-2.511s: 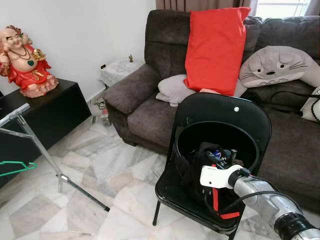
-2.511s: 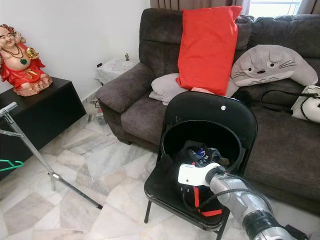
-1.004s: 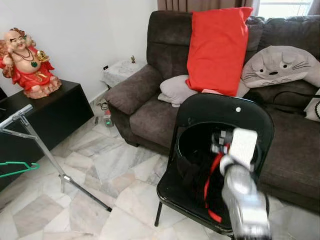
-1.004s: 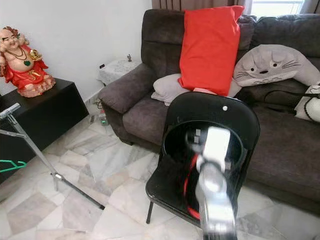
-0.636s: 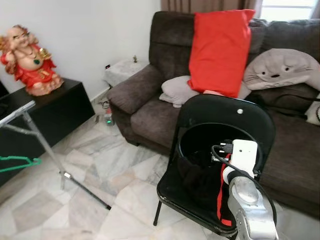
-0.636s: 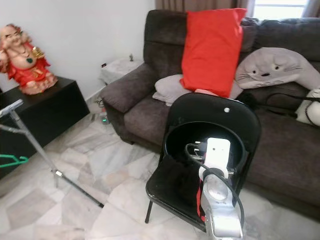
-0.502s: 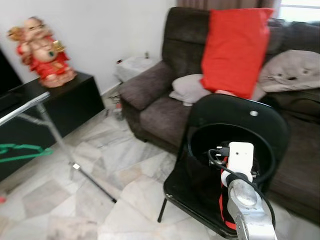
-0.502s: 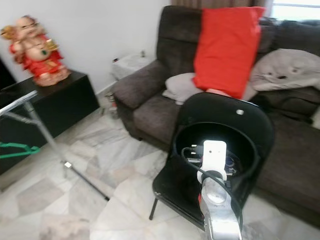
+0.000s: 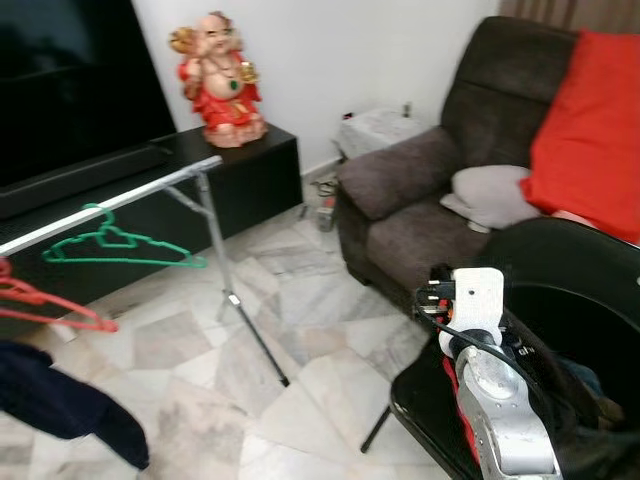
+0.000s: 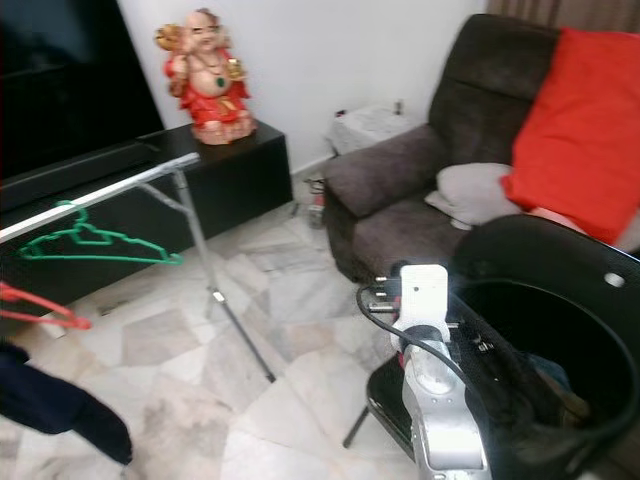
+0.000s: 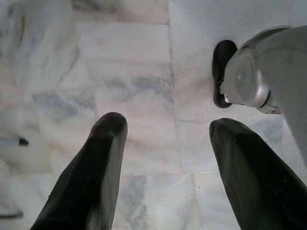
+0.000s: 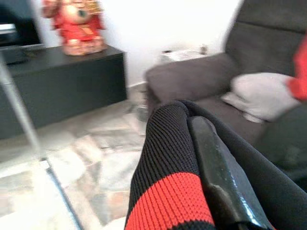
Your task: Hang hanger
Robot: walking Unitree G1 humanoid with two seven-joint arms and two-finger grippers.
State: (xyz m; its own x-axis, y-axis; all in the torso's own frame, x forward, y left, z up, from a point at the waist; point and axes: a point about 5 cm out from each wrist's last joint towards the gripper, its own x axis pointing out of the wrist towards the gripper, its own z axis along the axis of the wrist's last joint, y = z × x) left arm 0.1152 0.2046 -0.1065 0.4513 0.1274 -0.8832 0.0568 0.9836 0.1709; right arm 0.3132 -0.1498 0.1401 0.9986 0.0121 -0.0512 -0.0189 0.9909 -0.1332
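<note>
My right gripper (image 12: 186, 120) is shut on a black knit garment with a red stripe (image 12: 163, 191), which wraps one finger and hides it. The raised right arm (image 9: 490, 400) stands in front of me, with the garment trailing down beside it toward the black chair (image 9: 590, 255). A metal rack rail (image 9: 120, 200) runs across the left. From it hang a green hanger (image 9: 110, 245), a red hanger (image 9: 45, 300) and a dark blue garment (image 9: 60, 405). My left gripper (image 11: 165, 129) hangs open above the marble floor.
A black tub (image 10: 560, 340) with clothes sits on the chair. The rack's slanted leg (image 9: 245, 310) crosses the floor. A black cabinet (image 9: 250, 165) with a red statue (image 9: 218, 80) stands at the wall. A brown sofa (image 9: 420, 190) with a red cushion (image 9: 590, 130) is on the right.
The whole view has swung to the left, bringing the rail and its hangers into sight. My right arm has lifted the black and red garment up out of the tub.
</note>
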